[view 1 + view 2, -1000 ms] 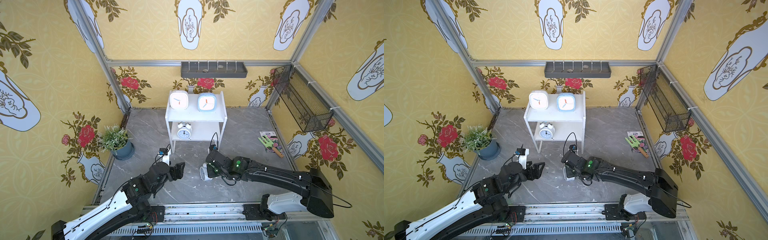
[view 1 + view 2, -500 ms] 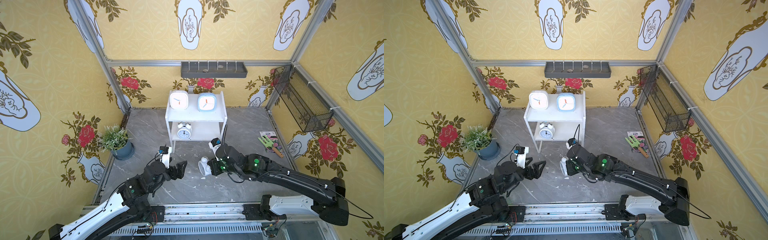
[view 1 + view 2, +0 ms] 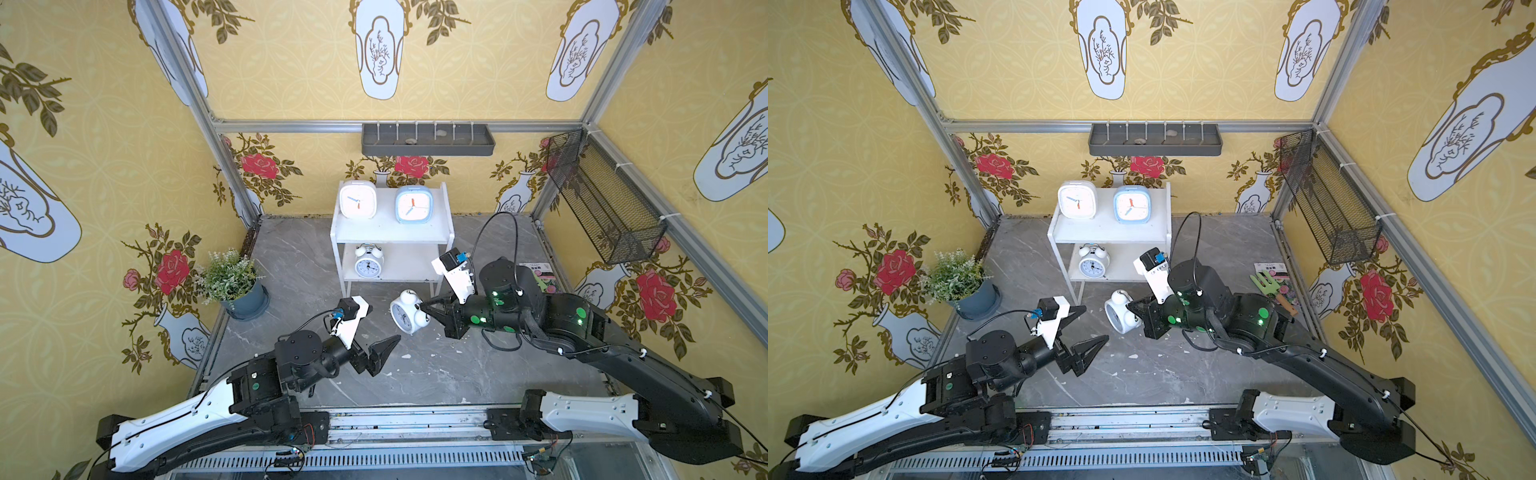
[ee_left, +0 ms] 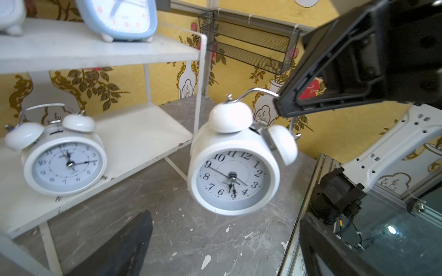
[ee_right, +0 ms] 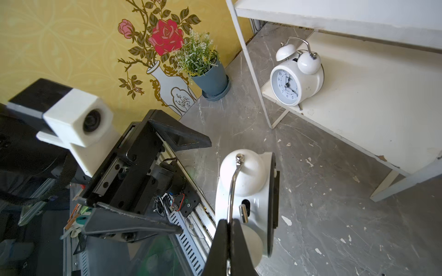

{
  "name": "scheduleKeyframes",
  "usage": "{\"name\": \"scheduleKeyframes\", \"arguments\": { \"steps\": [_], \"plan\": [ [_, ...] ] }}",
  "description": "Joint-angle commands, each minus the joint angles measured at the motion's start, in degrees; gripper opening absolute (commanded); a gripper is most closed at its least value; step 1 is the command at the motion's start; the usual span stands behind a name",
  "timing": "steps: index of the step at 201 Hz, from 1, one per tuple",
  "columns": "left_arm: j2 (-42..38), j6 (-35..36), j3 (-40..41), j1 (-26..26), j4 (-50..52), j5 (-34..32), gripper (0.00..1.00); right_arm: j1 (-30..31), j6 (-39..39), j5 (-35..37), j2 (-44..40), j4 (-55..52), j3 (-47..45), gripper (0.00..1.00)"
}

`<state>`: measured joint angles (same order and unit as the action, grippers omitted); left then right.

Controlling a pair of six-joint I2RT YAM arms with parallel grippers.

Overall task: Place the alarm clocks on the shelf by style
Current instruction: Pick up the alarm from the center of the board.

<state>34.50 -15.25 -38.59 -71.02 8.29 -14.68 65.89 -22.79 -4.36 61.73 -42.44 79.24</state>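
The white two-tier shelf [image 3: 428, 239] stands at the back. Its top board carries a white rounded-square alarm clock [image 3: 358, 199] and a light blue one [image 3: 413, 204]. A white twin-bell clock [image 3: 368, 262] stands on the lower board. Another twin-bell clock [image 3: 406, 318] hangs tilted above the floor in front of the shelf. My right gripper [image 5: 229, 239] is shut on its wire handle [image 5: 233, 181]. My left gripper [image 3: 1090, 326] is open and holds nothing, a short way left of the hanging clock [image 4: 235, 172].
A potted plant [image 3: 232, 282] stands by the left wall. On the back wall hangs a grey tray [image 3: 428, 139], and on the right wall a black mesh basket [image 3: 602, 199]. A green garden tool on a packet [image 3: 1273, 282] lies behind the right arm.
The left gripper has opened wide. The right gripper has carried the twin-bell clock a little up and toward the shelf.
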Motion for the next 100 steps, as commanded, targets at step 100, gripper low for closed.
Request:
{"name": "scheduleKeyframes", "arguments": {
  "steps": [100],
  "plan": [
    [6.9,13.4,-1.1,-6.5,-4.5,-12.3,0.99,0.0,1.0,-3.9,2.2,0.0,3.4,0.0]
  ]
}}
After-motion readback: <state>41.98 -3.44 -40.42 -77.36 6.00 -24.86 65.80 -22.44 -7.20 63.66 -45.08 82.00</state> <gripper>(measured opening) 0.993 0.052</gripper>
